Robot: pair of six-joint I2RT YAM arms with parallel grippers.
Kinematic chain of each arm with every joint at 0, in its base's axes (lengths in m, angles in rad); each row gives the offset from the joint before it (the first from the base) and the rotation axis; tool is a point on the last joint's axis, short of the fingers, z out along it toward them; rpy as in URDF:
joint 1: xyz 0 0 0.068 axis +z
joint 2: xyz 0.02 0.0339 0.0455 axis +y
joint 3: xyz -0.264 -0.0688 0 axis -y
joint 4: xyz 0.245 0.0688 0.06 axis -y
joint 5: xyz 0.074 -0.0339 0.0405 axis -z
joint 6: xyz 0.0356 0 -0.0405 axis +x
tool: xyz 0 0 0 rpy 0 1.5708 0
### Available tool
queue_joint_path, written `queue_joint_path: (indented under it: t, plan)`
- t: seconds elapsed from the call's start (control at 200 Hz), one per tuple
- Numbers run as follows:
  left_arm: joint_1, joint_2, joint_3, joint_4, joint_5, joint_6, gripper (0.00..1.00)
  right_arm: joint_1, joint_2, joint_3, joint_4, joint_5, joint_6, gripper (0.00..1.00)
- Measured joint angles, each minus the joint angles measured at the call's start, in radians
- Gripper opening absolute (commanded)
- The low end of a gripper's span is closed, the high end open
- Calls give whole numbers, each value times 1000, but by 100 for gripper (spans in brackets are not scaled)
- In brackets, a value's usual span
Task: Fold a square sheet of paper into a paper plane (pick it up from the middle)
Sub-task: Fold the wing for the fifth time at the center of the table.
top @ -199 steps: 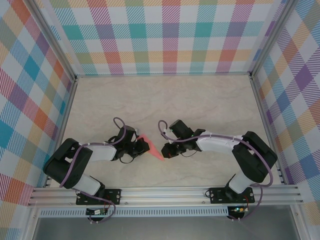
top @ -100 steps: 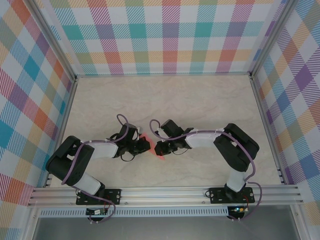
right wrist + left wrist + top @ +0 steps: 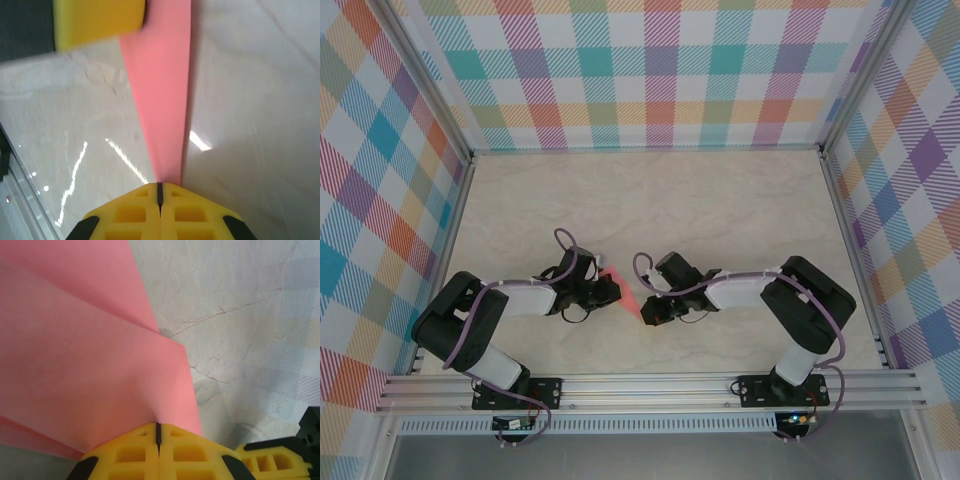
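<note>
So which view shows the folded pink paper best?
Left wrist: the pink paper is close up, its overlapping folded layers clear, pinched in the shut left gripper. Right wrist shows a narrow strip of it; top external, a small distant sliver.

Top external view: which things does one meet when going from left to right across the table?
left arm → left claw → folded pink paper → right claw → right arm

Plane (image 3: 627, 294) between left claw (image 3: 612, 288), right claw (image 3: 648, 311)
</note>
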Motion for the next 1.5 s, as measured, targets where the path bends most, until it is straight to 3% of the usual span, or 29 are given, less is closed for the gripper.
queue_joint_path:
  t: [0.345,0.55,0.715,0.96,1.245,1.505]
  plan:
    - [0,8,0,10,8,4,2,6,-138,2,-124,21,-10,0]
    - [0,17,6,14,14,4,1,18,13,189,-22,32,18,0]
    - [1,24,8,21,20,11,1,10,95,225,13,3,22,0]
    - [3,26,8,25,22,16,1,3,102,214,34,-16,11,0]
    - [3,26,7,29,23,21,1,-2,89,64,114,-5,6,0]
    - [3,26,7,29,23,21,1,-2,87,72,113,-5,3,0]
